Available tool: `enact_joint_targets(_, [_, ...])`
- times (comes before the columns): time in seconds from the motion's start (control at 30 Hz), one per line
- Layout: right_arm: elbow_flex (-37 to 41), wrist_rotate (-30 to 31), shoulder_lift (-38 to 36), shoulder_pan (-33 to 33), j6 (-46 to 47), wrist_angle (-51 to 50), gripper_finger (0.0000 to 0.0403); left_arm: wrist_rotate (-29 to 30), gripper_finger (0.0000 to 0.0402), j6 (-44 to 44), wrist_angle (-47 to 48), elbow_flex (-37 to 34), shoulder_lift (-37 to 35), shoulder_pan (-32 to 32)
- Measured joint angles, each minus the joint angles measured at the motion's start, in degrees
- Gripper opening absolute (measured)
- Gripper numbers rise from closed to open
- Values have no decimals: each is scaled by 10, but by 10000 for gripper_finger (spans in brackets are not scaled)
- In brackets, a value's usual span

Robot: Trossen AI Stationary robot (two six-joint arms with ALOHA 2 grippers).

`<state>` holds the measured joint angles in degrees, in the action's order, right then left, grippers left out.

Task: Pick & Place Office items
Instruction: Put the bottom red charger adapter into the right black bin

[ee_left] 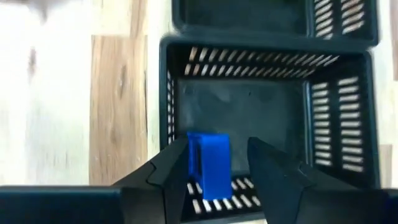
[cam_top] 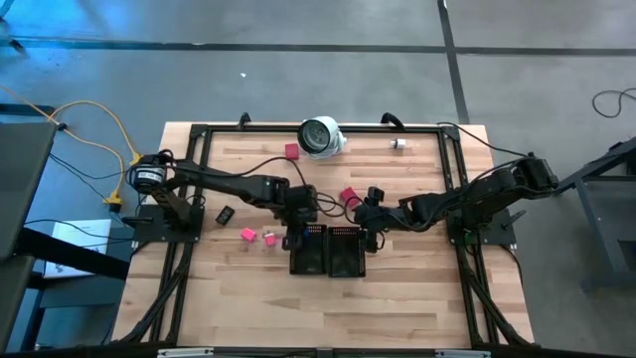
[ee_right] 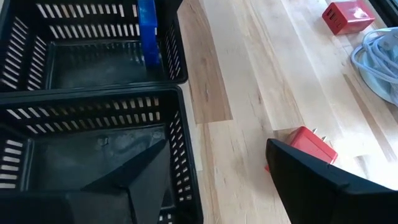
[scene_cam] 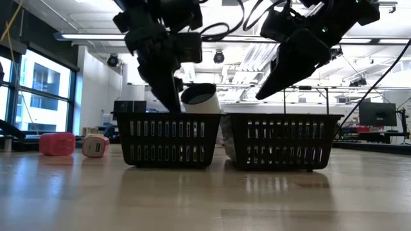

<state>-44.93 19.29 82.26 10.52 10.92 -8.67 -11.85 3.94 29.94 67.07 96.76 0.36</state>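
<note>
Wooden table [cam_top: 397,298], seen from above: two black mesh trays [cam_top: 326,251] sit side by side near its middle, toward the front edge. My left gripper [cam_top: 295,237] is over the left tray's back rim; my right gripper [cam_top: 370,224] is just behind the right tray. Two pink pieces [cam_top: 256,237] lie on the wood left of the trays, a red piece [cam_top: 291,151] and a white piece [cam_top: 397,144] lie near the back edge, another red piece [cam_top: 348,196] lies between my arms

Low view: left tray [scene_cam: 168,140] and right tray [scene_cam: 281,141] stand touching; my left arm reaches down to the left tray's rim, my right hangs above the right one. Pink pieces [scene_cam: 56,144] rest on the wood to the left

Left wrist: a blue piece [ee_left: 209,163] stands upright between my fingers [ee_left: 171,171] inside the left tray [ee_left: 354,118]; my fingers stand apart, a gap shows on one side, and I cannot tell if the other finger touches it

Right wrist: my fingers [ee_right: 317,174] are spread wide, holding nothing, one over the tray, one over the wood by a red piece [ee_right: 309,144]. The blue piece [ee_right: 147,31] shows in the farther tray
</note>
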Motion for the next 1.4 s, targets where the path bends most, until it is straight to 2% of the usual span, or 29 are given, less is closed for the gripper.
enact_joint_targets(0.07, [0,0,0,0,0,0,254,11,159,-10,24,12,-6,0])
enact_joint_targets(0.33, [0,1,0,0,-2,-8,254,127,159,-47,102,55,-72,0])
enact_joint_targets(0.6, [0,3,0,-16,-32,19,254,184,159,-57,107,55,-153,1])
enact_joint_targets(0.83, [0,1,0,-48,-79,124,254,186,159,-47,132,52,-162,2])
enact_joint_targets(0.93, [0,-24,0,-74,-83,137,254,184,159,-45,132,35,-161,2])
enact_joint_targets(1.13, [-22,-150,0,-181,-3,95,254,180,159,-40,105,-6,-161,-3])
enact_joint_targets(1.27, [-54,-153,0,-234,33,12,254,180,159,-42,84,-25,-161,-17])
enact_joint_targets(1.4, [-101,-158,9,-263,30,-56,254,180,159,-43,78,-26,-161,-36])
